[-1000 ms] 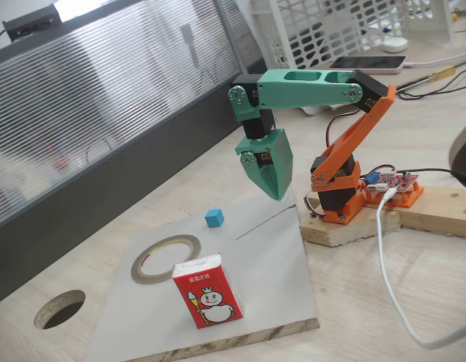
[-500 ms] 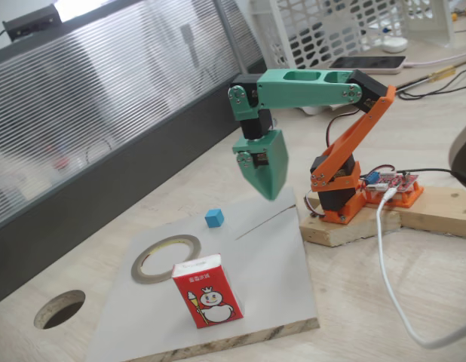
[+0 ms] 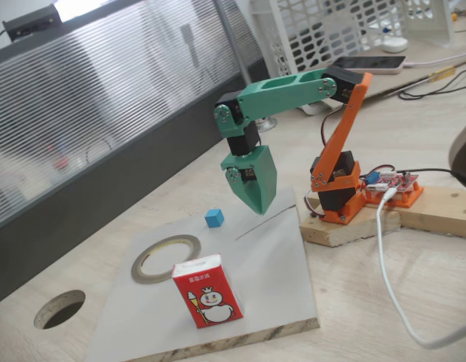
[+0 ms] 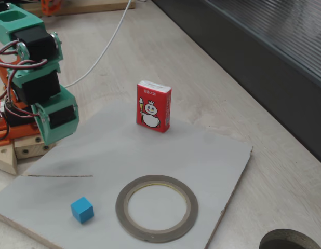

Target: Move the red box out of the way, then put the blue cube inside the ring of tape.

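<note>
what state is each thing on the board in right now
small red carton with snowman picture: standing upright on the grey board, untouched
tiny bright-blue cube: resting on the board, outside the tape
flat greyish-tan tape ring: lying flat, centre empty
green gripper: raised above the board, jaws together, holding nothing

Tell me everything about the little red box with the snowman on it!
The red box is a small carton, likely cardboard, with a white top. Its face shows a white snowman-like figure holding a stick, with white characters above. It stands upright on the grey board, near one edge. Nothing else touches it: the ring of tape lies flat on the same board a little apart, and the green claw hangs in the air well away.
</note>
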Robot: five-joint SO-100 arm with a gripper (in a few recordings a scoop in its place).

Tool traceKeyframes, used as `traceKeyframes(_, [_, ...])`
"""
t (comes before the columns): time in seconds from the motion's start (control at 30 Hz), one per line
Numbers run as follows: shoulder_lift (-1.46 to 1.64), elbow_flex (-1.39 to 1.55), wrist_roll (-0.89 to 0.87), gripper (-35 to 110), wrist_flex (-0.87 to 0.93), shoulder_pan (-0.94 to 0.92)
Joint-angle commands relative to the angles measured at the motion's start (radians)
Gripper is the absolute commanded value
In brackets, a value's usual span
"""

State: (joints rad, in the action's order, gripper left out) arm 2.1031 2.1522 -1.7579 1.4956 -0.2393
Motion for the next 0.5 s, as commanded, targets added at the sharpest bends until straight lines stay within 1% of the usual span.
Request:
traceKeyframes(0.0, [-0.041, -0.083, -0.006, 0, -0.02, 0.109])
traceKeyframes(0.17, [-0.267, -0.296, -0.008, 0, -0.126, 0.255])
traceKeyframes(0.27, [-0.405, -0.402, -0.008, 0, -0.123, 0.379])
traceKeyframes(0.47, [-0.518, -0.453, -0.008, 0, -0.132, 0.594])
